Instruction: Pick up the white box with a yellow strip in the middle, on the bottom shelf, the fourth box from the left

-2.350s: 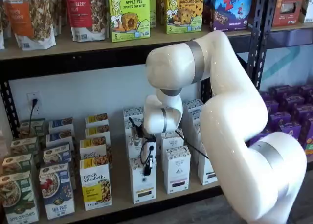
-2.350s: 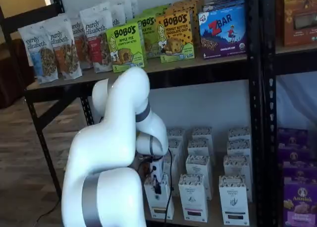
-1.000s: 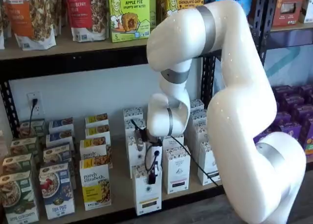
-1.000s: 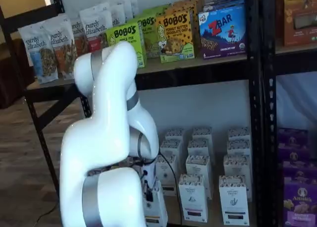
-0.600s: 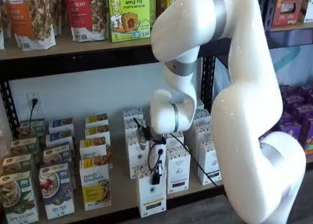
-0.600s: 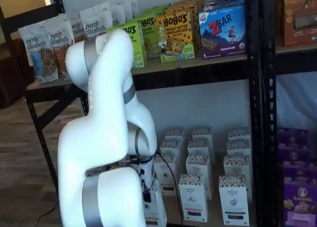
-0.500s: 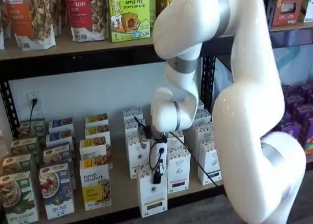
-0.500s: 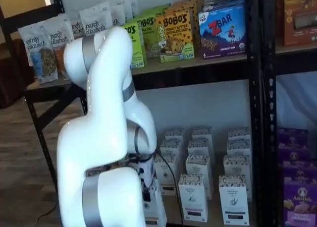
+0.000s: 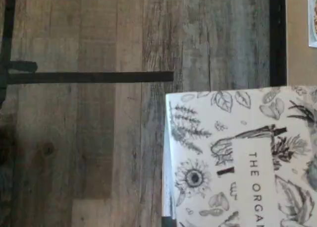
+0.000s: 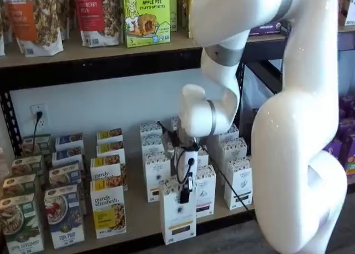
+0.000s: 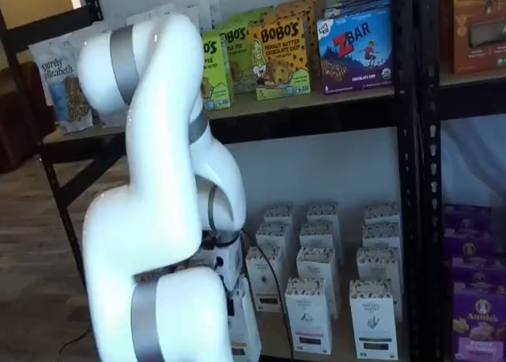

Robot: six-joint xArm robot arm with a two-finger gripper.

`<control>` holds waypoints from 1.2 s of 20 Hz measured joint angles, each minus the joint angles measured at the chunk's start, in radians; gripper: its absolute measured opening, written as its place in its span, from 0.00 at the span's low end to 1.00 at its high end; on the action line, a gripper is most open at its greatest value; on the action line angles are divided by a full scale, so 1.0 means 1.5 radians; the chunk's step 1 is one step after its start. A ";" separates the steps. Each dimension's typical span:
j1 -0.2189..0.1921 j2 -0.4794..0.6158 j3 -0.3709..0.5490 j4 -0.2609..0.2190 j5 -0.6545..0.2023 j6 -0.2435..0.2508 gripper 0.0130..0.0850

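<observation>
The white box point(image 10: 178, 216) is a tall narrow carton with a speckled top band and a thin yellow strip low on its front. It stands out past the front edge of the bottom shelf point(image 10: 140, 212). My gripper point(image 10: 186, 192) is shut on its top, with a black finger and a cable showing over the front. In a shelf view the box point(image 11: 242, 324) shows only partly beside the arm. The wrist view shows the box's top point(image 9: 237, 157), printed with plant drawings, over the wooden floor.
Like white cartons point(image 10: 157, 176) point(image 10: 239, 182) stand in rows behind and to the right. A "purely elizabeth" box point(image 10: 108, 209) and cereal boxes point(image 10: 64, 215) stand to the left. Snack boxes point(image 10: 146, 15) fill the upper shelf. A black upright point(image 11: 407, 141) and purple boxes point(image 11: 478, 314) are at the right.
The gripper has drawn the white box forward out of its row and a little to the right. The arm's upper links have risen.
</observation>
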 joint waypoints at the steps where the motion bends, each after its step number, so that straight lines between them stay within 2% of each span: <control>1: 0.000 -0.013 0.008 -0.005 0.002 0.005 0.50; 5: -0.003 -0.074 0.041 -0.056 0.022 0.053 0.50; 8: -0.006 -0.115 0.056 -0.079 0.047 0.073 0.50; 14: -0.015 -0.187 0.067 -0.068 0.122 0.061 0.50; 18: -0.023 -0.236 0.074 -0.075 0.166 0.064 0.50; 24: -0.031 -0.282 0.084 -0.081 0.196 0.066 0.50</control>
